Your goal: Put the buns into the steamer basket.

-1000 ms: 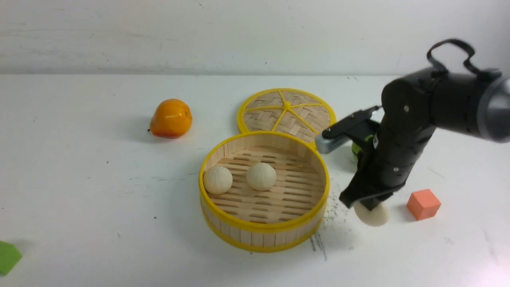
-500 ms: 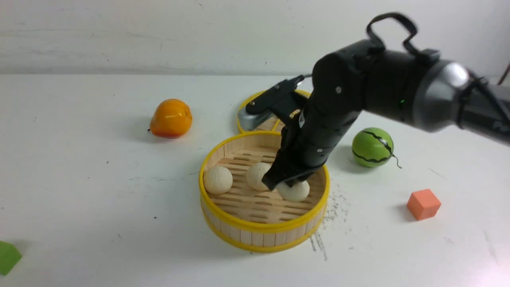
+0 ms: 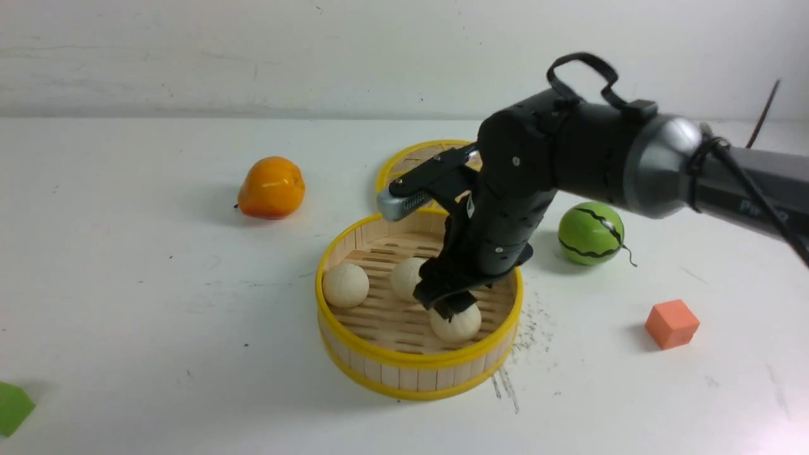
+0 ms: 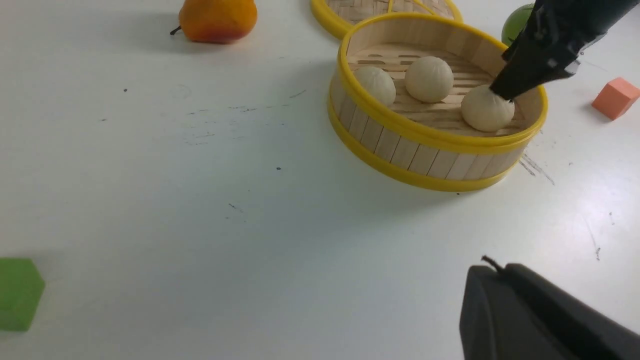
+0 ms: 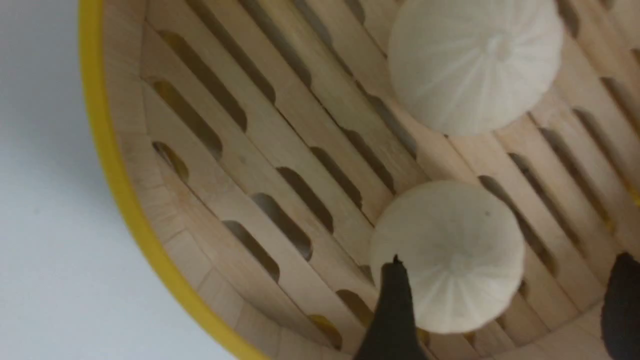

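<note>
Fingers point(image 5: 392, 310) of my right gripper point(image 3: 452, 308) stand parted inside the steamer basket point(image 3: 404, 363), straddling one bun point(image 3: 456, 325) that rests on the slats. One fingertip overlaps the bun's edge and the other stands clear of it. Just beside the fingers I see a second bun point(image 3: 404, 278), and further along the floor a third bun point(image 3: 345, 285). Outside the rim lie the lid point(image 3: 404, 161), the watermelon ball point(image 3: 591, 234), the orange cube point(image 3: 672, 323) and, well apart, the orange fruit point(image 3: 272, 188). My left gripper point(image 4: 525, 310) shows only a dark edge and is shut.
</note>
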Controlling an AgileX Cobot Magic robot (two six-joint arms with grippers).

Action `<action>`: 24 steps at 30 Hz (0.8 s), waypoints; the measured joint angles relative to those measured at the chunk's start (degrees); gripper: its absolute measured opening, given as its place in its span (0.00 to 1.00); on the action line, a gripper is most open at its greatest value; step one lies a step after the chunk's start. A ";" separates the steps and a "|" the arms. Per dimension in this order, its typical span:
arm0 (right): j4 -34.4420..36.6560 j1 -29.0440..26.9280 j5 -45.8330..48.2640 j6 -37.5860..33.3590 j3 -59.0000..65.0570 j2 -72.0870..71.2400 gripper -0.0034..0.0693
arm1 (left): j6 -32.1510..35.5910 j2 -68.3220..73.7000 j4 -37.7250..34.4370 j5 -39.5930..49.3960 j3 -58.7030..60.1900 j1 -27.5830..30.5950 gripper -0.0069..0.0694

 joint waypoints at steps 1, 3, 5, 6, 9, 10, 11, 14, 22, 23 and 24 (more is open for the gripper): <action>0.00 0.00 0.37 0.22 -0.11 -2.51 0.73 | 0.00 0.00 0.00 0.00 0.00 0.00 0.10; 0.00 0.00 1.26 0.51 -0.16 -6.97 0.66 | 0.00 0.00 0.00 0.00 0.00 0.00 0.10; 0.00 0.00 1.87 0.74 -0.16 -10.15 0.59 | 0.00 0.00 0.00 0.00 0.00 0.00 0.11; 0.00 0.00 2.56 1.05 -0.08 -13.95 0.48 | 0.00 0.00 0.00 0.00 0.00 0.00 0.11; 0.00 0.00 2.66 2.41 2.59 -22.78 0.23 | 0.00 0.00 0.00 0.00 0.00 0.00 0.11; 0.00 0.00 2.17 3.03 4.55 -26.02 0.15 | 0.00 0.00 0.00 0.00 0.00 0.00 0.11; 0.00 0.00 1.59 3.53 6.42 -29.36 0.09 | 0.00 0.00 0.00 0.00 0.00 0.00 0.11; 0.06 0.00 -0.45 4.73 12.62 -36.19 0.03 | 0.00 0.00 0.00 0.00 0.00 0.00 0.12; 5.83 0.00 -10.90 5.32 35.51 -62.46 0.02 | 0.00 0.00 0.00 0.00 0.00 0.00 0.13; 6.47 0.00 -11.82 5.32 37.61 -64.89 0.02 | 0.00 0.00 0.00 0.00 0.00 0.00 0.13; 7.23 0.00 -13.08 5.32 39.85 -67.43 0.02 | 0.00 0.00 0.00 0.00 0.00 0.00 0.14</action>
